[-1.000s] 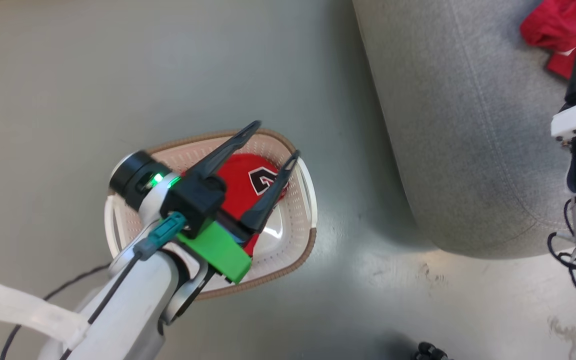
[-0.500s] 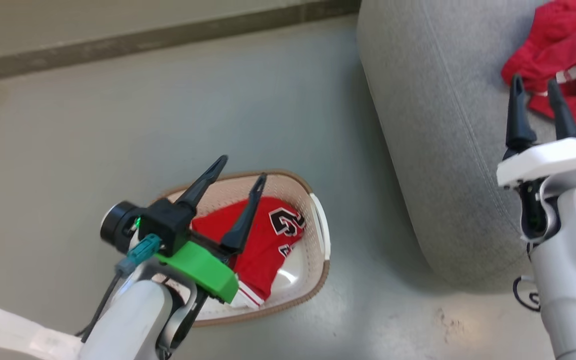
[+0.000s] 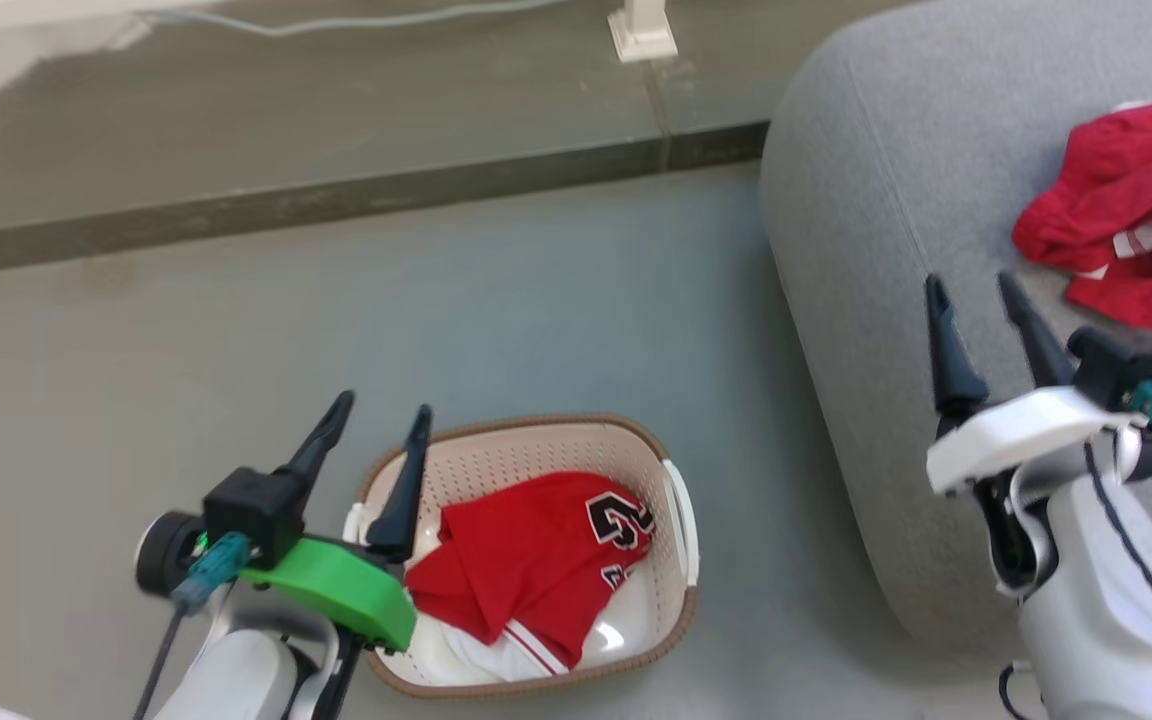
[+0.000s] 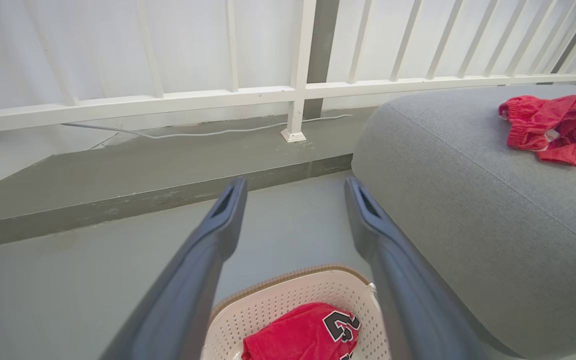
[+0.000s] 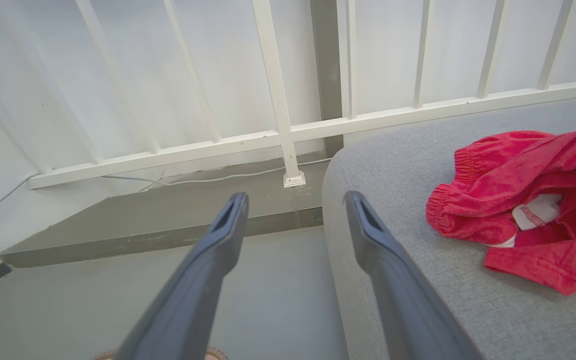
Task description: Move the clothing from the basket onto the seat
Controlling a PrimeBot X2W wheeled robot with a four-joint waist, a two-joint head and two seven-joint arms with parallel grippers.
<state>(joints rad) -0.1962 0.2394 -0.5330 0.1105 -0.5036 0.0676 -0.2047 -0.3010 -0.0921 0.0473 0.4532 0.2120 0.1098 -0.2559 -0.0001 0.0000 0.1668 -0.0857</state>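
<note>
One red piece of clothing [image 3: 526, 555] with black-and-white numerals lies crumpled in the cream basket [image 3: 536, 428] on the floor. Another red piece [image 3: 1121, 205] lies on the grey seat [image 3: 866, 250]. My left gripper [image 3: 382, 408] is open and empty, raised at the basket's left end. The left wrist view looks past its spread fingers [image 4: 218, 235] down at the basket [image 4: 288, 277] and the clothing [image 4: 303, 335] inside. My right gripper [image 3: 971, 285] hovers open over the seat, left of the red piece [image 5: 518, 200] and apart from it.
A raised grey step [image 3: 336, 200] runs along the far side. On it stands a white railing [image 4: 293, 90], with a pale cable [image 4: 208, 134] at its foot. Bare grey floor [image 3: 536, 320] separates the basket from the step. The seat's rounded corner [image 3: 896, 600] lies close to the right of the basket.
The head view has shifted, bringing in the step. My left gripper has come off the clothing in the basket to its left end. My right gripper has drawn back from the red piece on the seat.
</note>
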